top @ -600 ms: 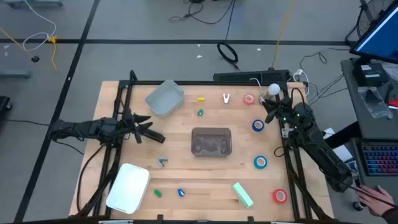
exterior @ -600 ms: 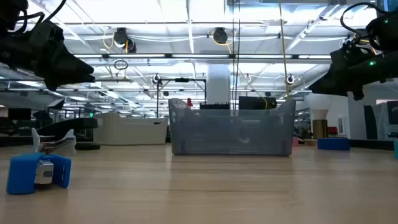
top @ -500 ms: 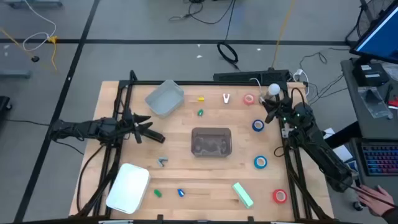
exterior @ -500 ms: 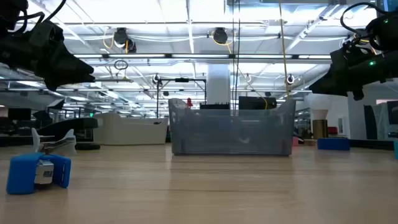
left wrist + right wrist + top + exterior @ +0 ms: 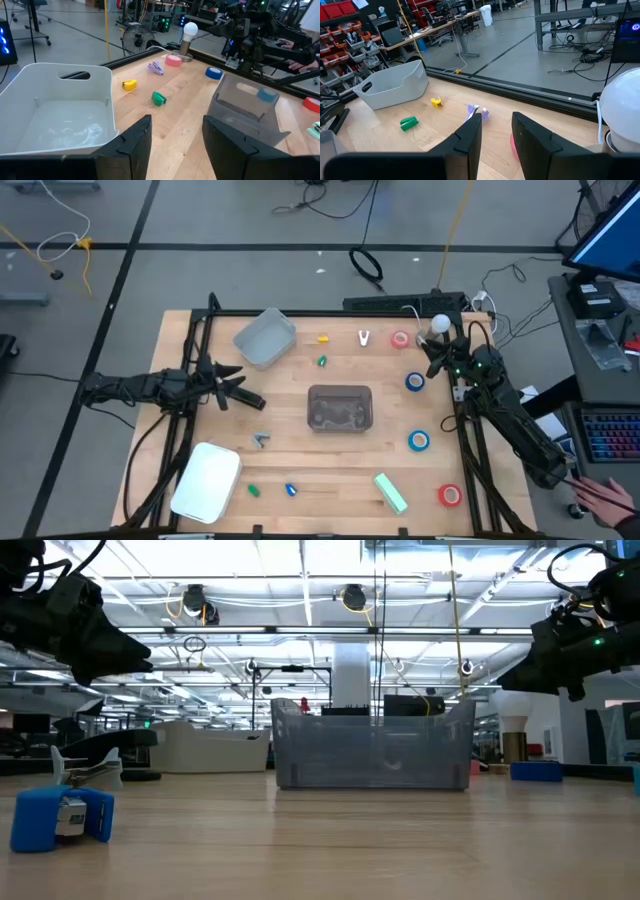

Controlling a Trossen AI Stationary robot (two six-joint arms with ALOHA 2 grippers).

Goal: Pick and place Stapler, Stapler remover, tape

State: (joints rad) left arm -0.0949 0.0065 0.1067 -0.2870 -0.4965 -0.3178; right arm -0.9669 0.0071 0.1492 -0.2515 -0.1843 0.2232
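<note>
While the stapler is lying at the near edge, right of centre, we are seeing tape rolls scattered up the right side; farther back, our left gripper and right gripper are hovering with fingers spread.

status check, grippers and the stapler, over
Left gripper open, empty, left of the clear bin. Right gripper open, empty, far right near the blue tape. Stapler untouched at near edge, nothing blocking.
</note>
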